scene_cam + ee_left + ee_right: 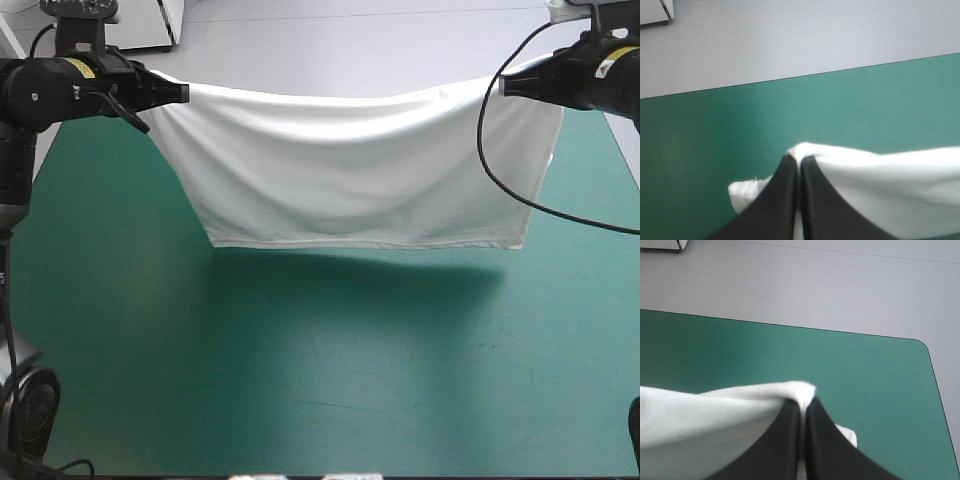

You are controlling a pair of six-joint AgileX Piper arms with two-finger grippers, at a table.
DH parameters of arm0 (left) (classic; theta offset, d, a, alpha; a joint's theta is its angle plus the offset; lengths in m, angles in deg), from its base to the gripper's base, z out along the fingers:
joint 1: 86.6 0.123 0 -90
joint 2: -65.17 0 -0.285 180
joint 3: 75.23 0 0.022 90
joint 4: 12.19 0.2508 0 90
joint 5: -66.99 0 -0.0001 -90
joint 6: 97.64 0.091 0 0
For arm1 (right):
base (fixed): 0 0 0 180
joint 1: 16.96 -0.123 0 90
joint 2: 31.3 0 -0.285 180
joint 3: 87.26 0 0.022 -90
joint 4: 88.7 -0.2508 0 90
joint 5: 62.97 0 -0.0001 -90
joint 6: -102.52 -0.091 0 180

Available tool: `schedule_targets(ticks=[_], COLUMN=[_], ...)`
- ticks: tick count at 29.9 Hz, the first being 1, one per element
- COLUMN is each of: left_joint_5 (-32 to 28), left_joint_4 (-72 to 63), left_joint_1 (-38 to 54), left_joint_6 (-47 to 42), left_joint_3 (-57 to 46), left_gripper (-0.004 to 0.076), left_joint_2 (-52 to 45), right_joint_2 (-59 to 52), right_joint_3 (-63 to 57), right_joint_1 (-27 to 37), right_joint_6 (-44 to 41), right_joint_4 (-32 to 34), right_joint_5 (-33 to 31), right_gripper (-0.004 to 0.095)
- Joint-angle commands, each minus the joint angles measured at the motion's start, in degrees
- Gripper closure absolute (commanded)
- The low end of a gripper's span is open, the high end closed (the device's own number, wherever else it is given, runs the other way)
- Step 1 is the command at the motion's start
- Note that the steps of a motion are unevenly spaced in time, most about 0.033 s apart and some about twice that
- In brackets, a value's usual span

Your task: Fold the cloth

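Teal-green cover [320, 400] is filling the near half of the high view, bare, and is carrying a broad shadow [350, 275] just under the cloth.

T-shirt [350, 170], white, is hanging as one wide sheet over the far half of the table, strung between both arms. Its top edge is sagging at the middle and its straight hem is facing the near side. The hem is not touching the cover.

Left gripper [185, 92] is pinching the far left top corner, black fingers all but closed on the fabric. Right gripper [503, 87] is doing likewise at the far right top corner.

Yellow label [80, 68] is showing on the left arm and another [620, 55] on the right; the writing is too small to read.

Wrist views only: a small tuft of cloth [747, 192] is poking past the left gripper [799, 165], another [847, 435] past the right gripper [804, 407]. The right wrist view is also catching the table's rounded corner [922, 345].
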Motion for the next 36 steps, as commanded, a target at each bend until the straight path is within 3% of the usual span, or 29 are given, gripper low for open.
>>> schedule_targets(ticks=[1,9,17,21,28,31,36], left_joint_5=[-9.33,-27.55,-34.57,-29.33,-7.19,-2.01,-0.25], left_joint_4=[-0.35,0.19,0.19,0.48,-0.89,-0.92,0.54], left_joint_1=[-0.40,-0.40,-0.40,-0.40,-0.40,-0.40,-0.40], left_joint_6=[0.16,0.16,0.29,0.38,-0.13,-1.79,-3.35], left_joint_3=[1.49,1.49,1.49,1.49,1.49,1.37,-6.85], left_gripper=[0.0733,0.0733,0.0733,0.0733,0.0733,0.0733,0.0733], left_joint_2=[0.35,7.16,8.81,10.23,17.42,19.82,19.29], right_joint_2=[2.34,10.99,15.27,16.14,19.29,19.40,18.01], right_joint_3=[1.71,3.70,9.96,9.87,3.05,-4.66,-17.87], right_joint_1=[0.48,0.48,0.48,0.48,0.48,0.48,0.48], right_joint_6=[0.44,-0.24,-0.52,-2.11,-3.51,-3.51,-3.27], right_joint_4=[2.90,6.40,7.38,7.38,3.34,-0.13,-2.46], right_joint_5=[9.97,29.36,28.51,20.99,3.79,1.70,1.77], right_gripper=[0.0925,0.0925,0.0925,0.0925,0.0925,0.0925,0.0925])
